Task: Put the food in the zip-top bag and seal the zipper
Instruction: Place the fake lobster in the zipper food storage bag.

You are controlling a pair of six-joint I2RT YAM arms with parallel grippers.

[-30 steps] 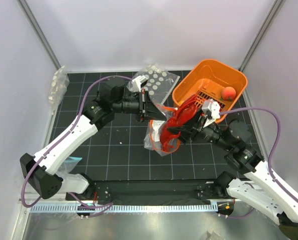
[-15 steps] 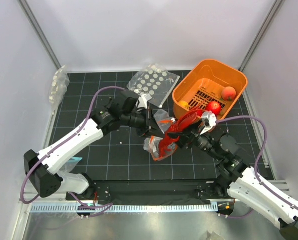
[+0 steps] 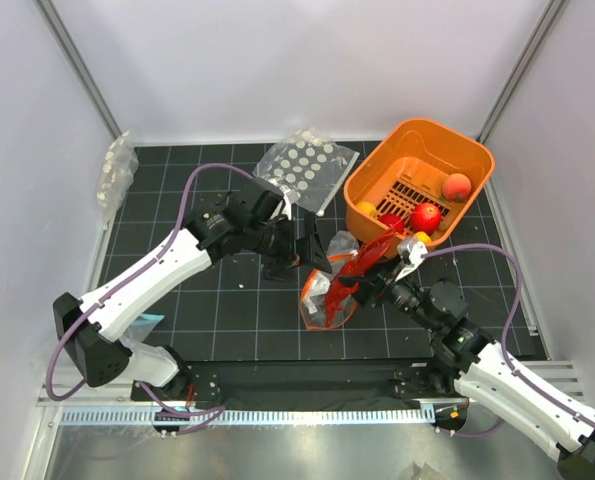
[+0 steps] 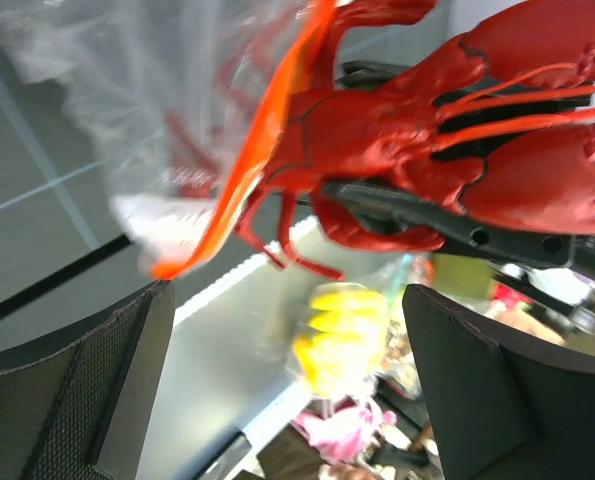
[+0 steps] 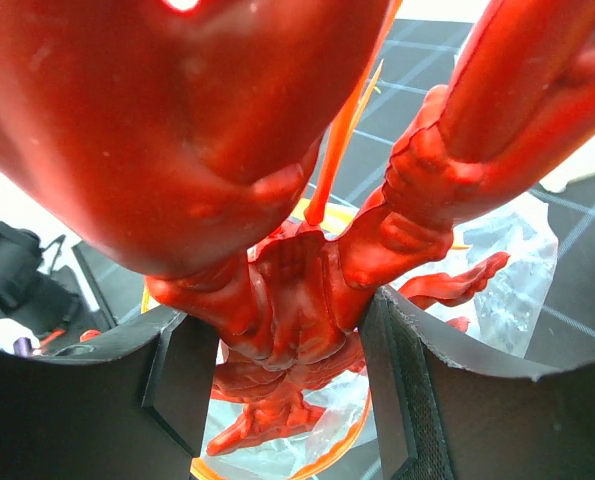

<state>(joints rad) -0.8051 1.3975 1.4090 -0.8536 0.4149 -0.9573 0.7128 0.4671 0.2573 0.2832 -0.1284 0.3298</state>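
My right claw [image 5: 287,340] was clamped on the red toy [image 5: 177,130]; in the wrist view its body sat squeezed between both pads [image 5: 182,385]; the bulk of it filled the frame so close that I could not make out its whole shape; its upper parts ran off the top edge.

Below the pads its lower legs hung over the zip-top bag [image 3: 322,300], which sat low between my two claws; whether the bag rested on the black mat [image 3: 227,310] or hung clear of it, I could not tell; how far the toy was in, the overhead view did not settle, much of the red showing bare above the crumpled clear film.

My left claw [image 4: 289,295] had its jaws standing wide apart; the zipper strip [image 4: 267,130] ran as a blurred orange band down to just beside one finger [image 4: 127,370]; touching or not, I could not tell; a yellow blob low in that view stayed unidentifiable.

Fruit balls [image 3: 426,216] lay in the orange basket [image 3: 369,170], apart from the bag; at least three showed, one partly hidden behind the toy.

A bag of white discs [image 3: 305,165] lay at the far side of the mat, its near corner covered by my left arm; another clear bag [image 3: 117,170] lay at the mat's left edge, contents unreadable.
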